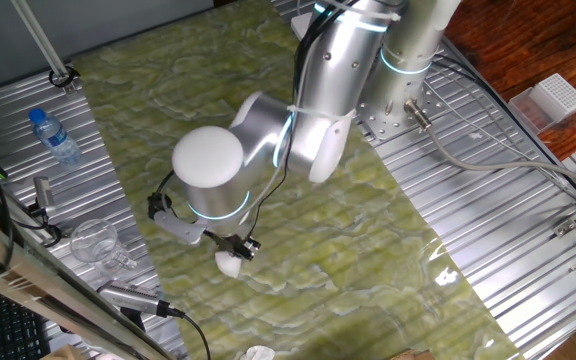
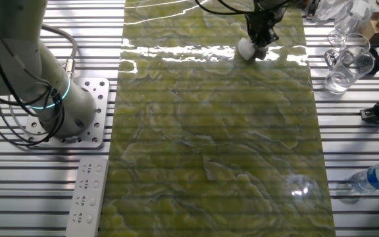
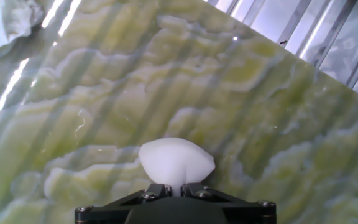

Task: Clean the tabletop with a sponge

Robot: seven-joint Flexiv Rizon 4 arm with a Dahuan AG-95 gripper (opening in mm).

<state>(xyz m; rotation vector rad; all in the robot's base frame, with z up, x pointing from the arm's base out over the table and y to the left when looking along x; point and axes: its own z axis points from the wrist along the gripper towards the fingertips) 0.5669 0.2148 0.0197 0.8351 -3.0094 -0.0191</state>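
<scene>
— Sponge (image 3: 176, 163) position?

— Pinched in the hand (image 3: 176, 186), whose two fingers are closed nearly together on its rear end. In the hand view the white block bulges out past the fingertips, squeezed narrow at the grip and wider at the free end, and its long axis runs crosswise to the fingers. From the other fixed view it sits under the hand (image 2: 260, 41), low on the desk (image 2: 216, 145); whether it presses on the sheet I cannot tell.

— Where on the desk?

— Near one end of the yellow-green sheet and toward the long edge that borders the ribbed grey panel holding the glass pitcher (image 2: 349, 66) and water bottle (image 2: 377, 176). In one fixed view the sponge (image 1: 229, 264) lies just beside that edge, below the arm's round white joint cap (image 1: 208, 158).

— Room to move?

— Most of the veined sheet stretches bare away from the sponge, lengthwise and across to the far edge by the arm's base. A white crumpled scrap (image 3: 5, 22) lies on the sheet well apart from the sponge.
</scene>
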